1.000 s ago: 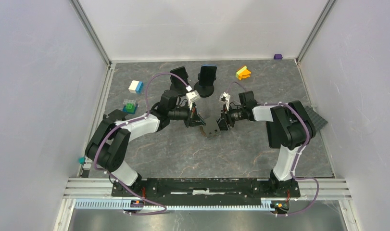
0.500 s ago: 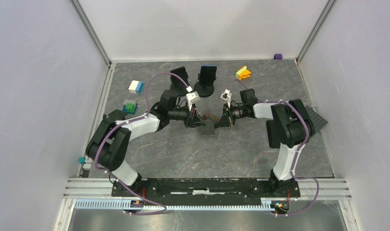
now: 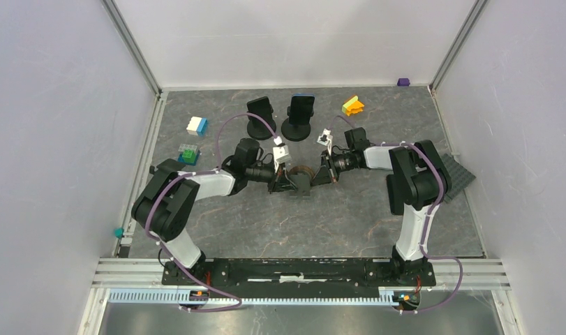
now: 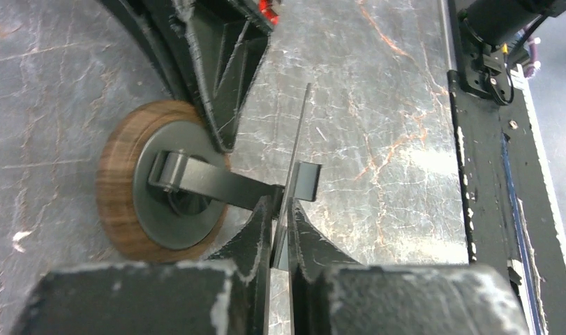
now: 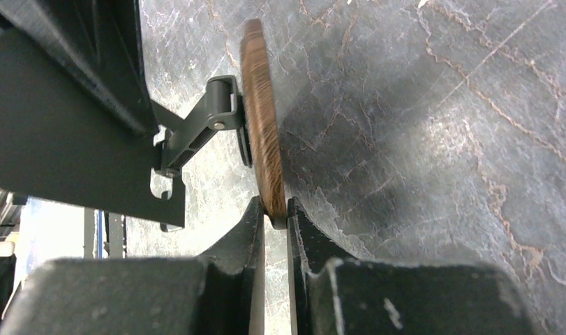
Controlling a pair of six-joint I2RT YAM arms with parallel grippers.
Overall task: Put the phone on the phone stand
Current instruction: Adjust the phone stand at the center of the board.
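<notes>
The phone stand (image 3: 299, 181) has a round wooden base (image 4: 119, 202), a dark hinged arm (image 4: 210, 183) and a thin grey plate (image 4: 298, 157). It is held low over the table's middle between both arms. My left gripper (image 4: 280, 216) is shut on the edge of the thin plate. My right gripper (image 5: 274, 209) is shut on the rim of the wooden base (image 5: 260, 105), which stands on edge in that view. In the top view the left gripper (image 3: 283, 181) and the right gripper (image 3: 322, 173) face each other across the stand. I cannot pick out the phone for certain.
Two dark upright items on round bases (image 3: 257, 117) (image 3: 299, 115) stand at the back, the right one with a blue top edge. Coloured bricks lie at the left (image 3: 196, 125) (image 3: 188, 153) and at the back right (image 3: 352, 105). A dark studded plate (image 3: 460, 178) lies at the right wall.
The right gripper came in and shut on the wooden base. The left gripper shifted its hold on the plate. The stand moved slightly back and left and now hangs between both grippers.
</notes>
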